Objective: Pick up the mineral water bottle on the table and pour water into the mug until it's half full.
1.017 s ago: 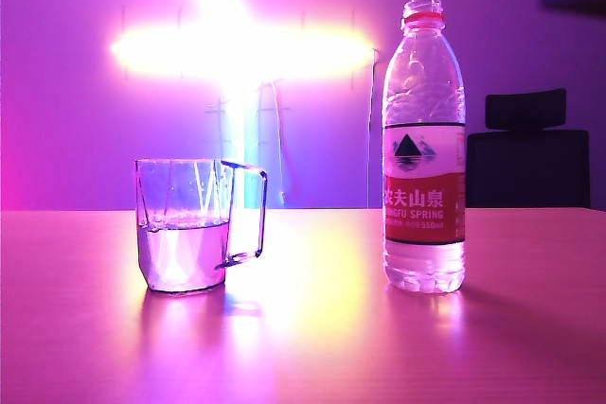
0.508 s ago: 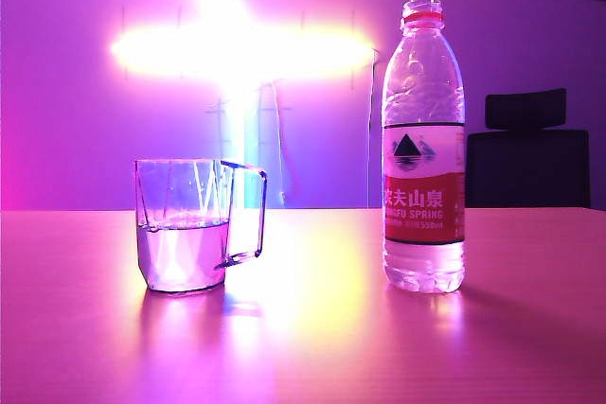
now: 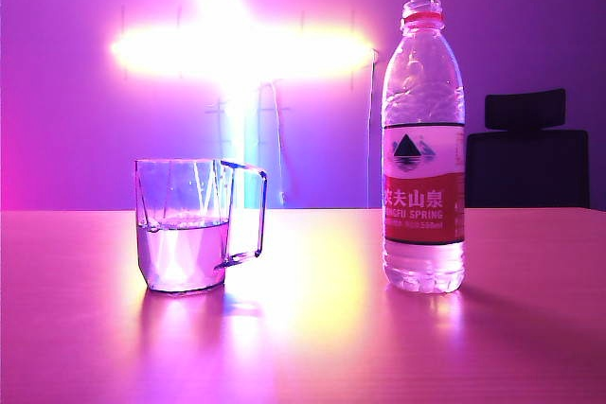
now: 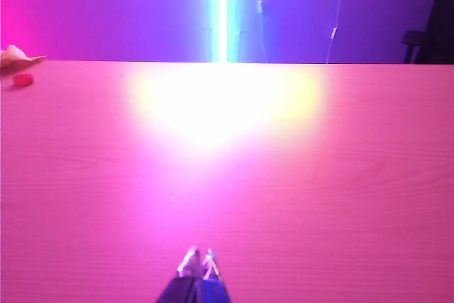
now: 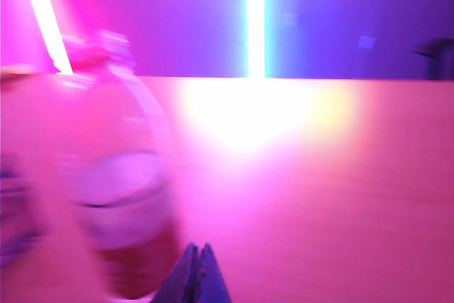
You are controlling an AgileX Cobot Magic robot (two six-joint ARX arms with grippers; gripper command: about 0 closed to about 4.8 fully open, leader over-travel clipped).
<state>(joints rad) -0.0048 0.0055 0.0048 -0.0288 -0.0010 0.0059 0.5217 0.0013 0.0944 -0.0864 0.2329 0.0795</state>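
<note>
**Pour looks finished; both claws empty and off the bottle**

Step in hand: judged from the lie of things, the pouring is over. The mug (image 3: 185, 226) stands upright on the table (image 3: 312, 347), left of centre in the exterior view, with water (image 3: 183, 254) at roughly mid-height. The bottle (image 3: 423, 149) stands upright, well apart to the mug's right, cap off, red neck ring showing. No arm appears in the exterior view.

Claws: left claw (image 4: 198, 266) sits low over bare table, fingertips together, holding nothing. Right claw (image 5: 198, 264) likewise pressed together, empty; its view is smeared with motion blur, the bottle (image 5: 117, 175) looming close beside it but not between the tips.

Next move, as a judgement: little is left. If the level counts as half, the right arm needs only to clear the bottle without clipping it. If a top-up were wanted, the claw would first have to spread wide enough for the bottle's body.

Materials and shapes:
- Bottle: thin clear plastic, ribbed shoulder, red-and-white label with mountain logo; likely soft under squeeze, tall and easy to tip.
- Mug: clear faceted glass, tapering to the base, angular handle facing the bottle.
- Table: smooth, glossy, pink-orange under the lighting, strong glare.
- A small red cap-like object (image 4: 23, 80) lies at the far table edge in the left wrist view.
</note>
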